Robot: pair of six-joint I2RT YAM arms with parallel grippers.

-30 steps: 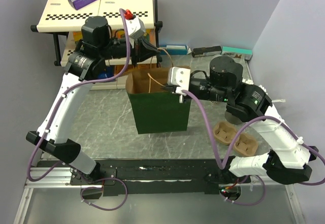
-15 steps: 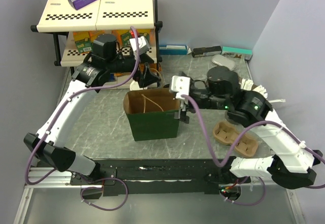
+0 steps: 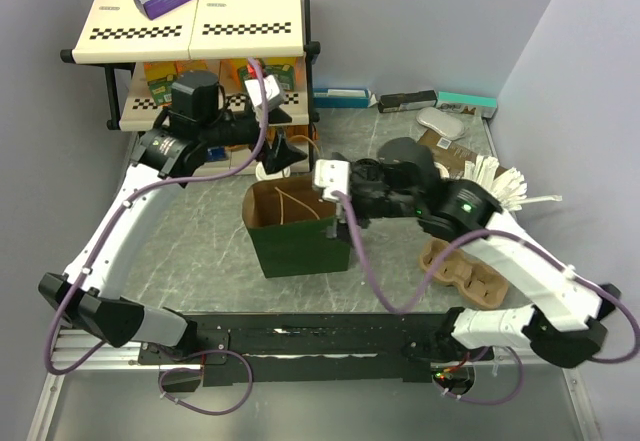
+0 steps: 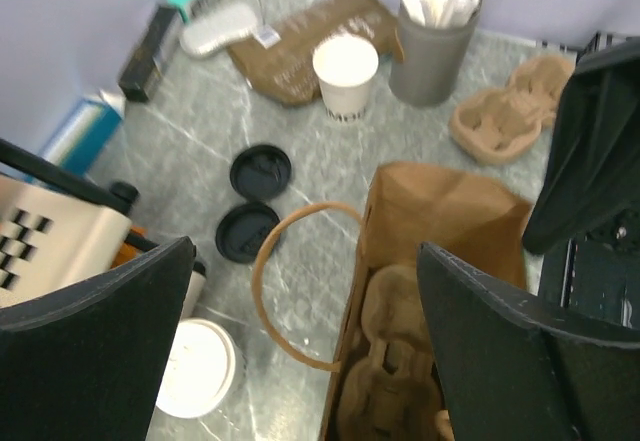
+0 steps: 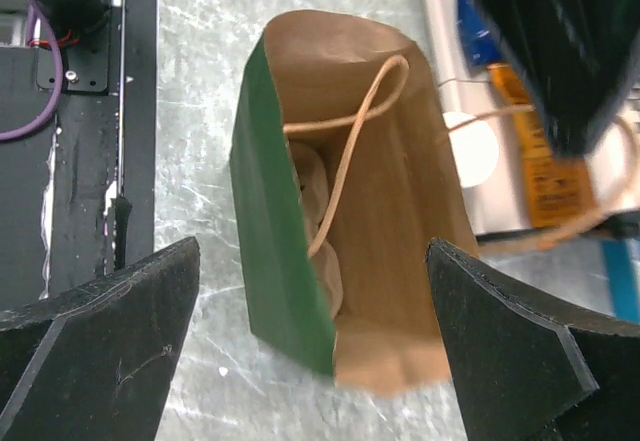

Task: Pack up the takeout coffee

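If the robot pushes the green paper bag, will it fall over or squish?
Probably it would squish first: the green paper bag is thin paper, open at the top, so its walls likely bend. It may slide rather than tip, since a pulp tray sits in its bottom. Its rope handle looks floppy.

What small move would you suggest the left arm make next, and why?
Probably close the left gripper on the bag's handle. It and the right gripper are both open and empty, the bag stands open with a pulp tray inside, and that handle sits between the left gripper's fingers.
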